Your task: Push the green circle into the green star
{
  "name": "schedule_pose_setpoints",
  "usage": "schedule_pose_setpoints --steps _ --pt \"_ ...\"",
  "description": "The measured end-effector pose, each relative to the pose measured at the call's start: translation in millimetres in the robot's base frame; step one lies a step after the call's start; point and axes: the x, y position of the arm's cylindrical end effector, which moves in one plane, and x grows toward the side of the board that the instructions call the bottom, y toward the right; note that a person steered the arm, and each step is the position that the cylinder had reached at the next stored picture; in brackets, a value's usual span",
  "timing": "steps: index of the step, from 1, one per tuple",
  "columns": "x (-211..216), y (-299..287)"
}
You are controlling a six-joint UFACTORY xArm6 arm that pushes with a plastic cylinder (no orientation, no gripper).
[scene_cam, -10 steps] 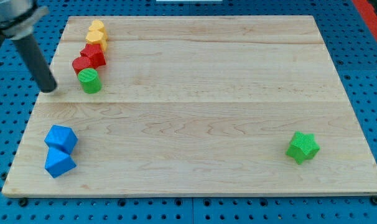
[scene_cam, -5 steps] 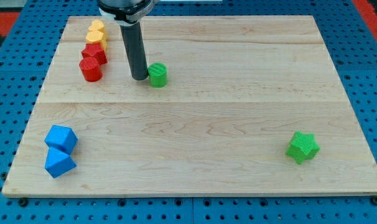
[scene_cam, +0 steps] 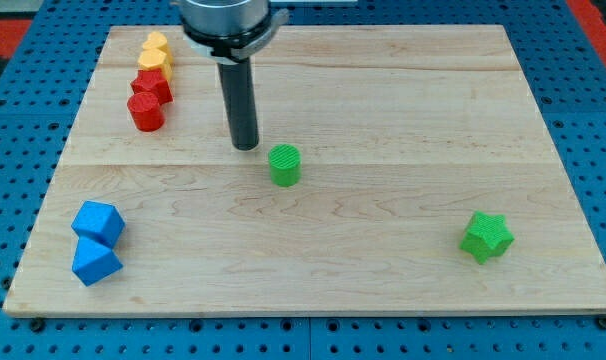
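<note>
A pale wooden bench (scene_cam: 383, 120) fills the frame, resting on a blue pegboard (scene_cam: 13, 150), and most of its surface lies bare. Over its left half a dark rod descends, and my tip (scene_cam: 245, 146) meets the wood just up and to the left of the green circle (scene_cam: 284, 165), close beside it but with a sliver of bench showing between the two. There is no gripper on this arm, so nothing is wide, narrow or holding; the rod can only shove. The green circle stands left of centre, upright on its flat end. Its target, the green star (scene_cam: 486, 237), waits well apart near the right, close to the near edge. By that reckoning the job is under way but far from finished: a long diagonal stretch of open board, rightward and nearer, separates the pair, and no contact between them has been made. Bystanders keep clear of that route: two blue blocks (scene_cam: 95, 243) at the near left corner, two red blocks (scene_cam: 148, 98) and two yellow blocks (scene_cam: 155, 52) stacked in a line at the far left.
</note>
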Motion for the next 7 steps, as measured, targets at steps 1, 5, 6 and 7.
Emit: schedule_pose_setpoints --steps 1,5,6,7 --pt "31.3 27.6" --pt "64.4 161.9" --pt "86.6 182.9" --pt "97.9 207.3"
